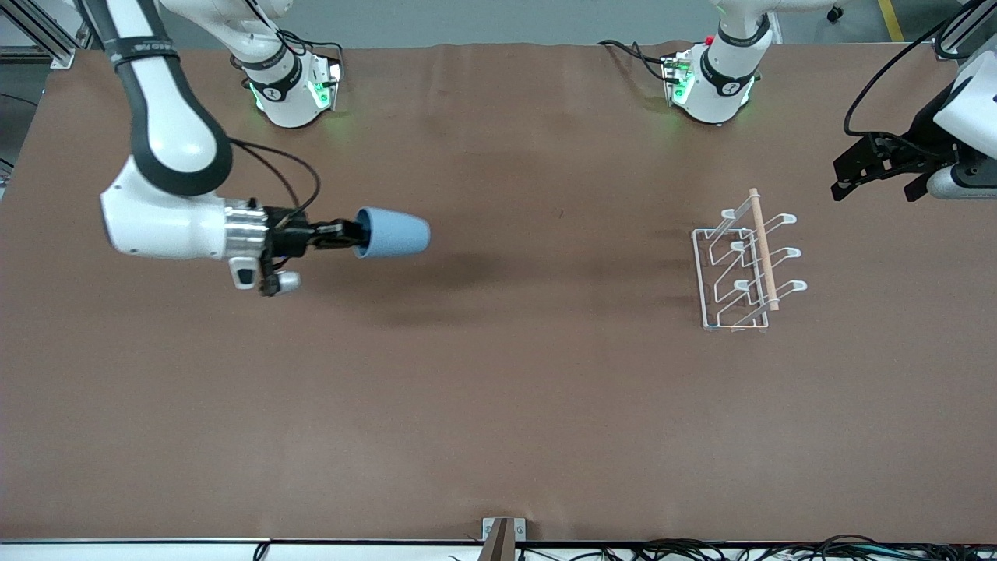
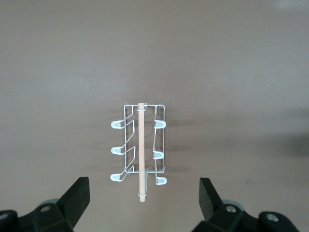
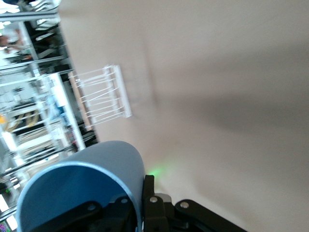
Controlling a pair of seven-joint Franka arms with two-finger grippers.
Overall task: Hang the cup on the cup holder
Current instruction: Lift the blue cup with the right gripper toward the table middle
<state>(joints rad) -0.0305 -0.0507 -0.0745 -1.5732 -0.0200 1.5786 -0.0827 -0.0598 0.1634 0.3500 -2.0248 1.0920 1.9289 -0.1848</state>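
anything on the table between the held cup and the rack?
No. The front view shows only bare brown table between the cup, held by the right gripper, and the rack.

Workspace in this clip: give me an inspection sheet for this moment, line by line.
Surface: brown table, bare apart from the rack.
Cup: light-blue cup held on its side in the air, rim pinched, base pointing toward the left arm's end.
Cup holder: white wire cup holder with a wooden rod on top, standing toward the left arm's end; no cup on any prong.
Clutter: nothing seen.
Right gripper: shut on the cup's rim, over the table toward the right arm's end.
Left gripper: open, empty, waiting above the cup holder's end of the table.
Cables: black leads along both arms and by both bases.
Surroundings: metal framing at the edges.
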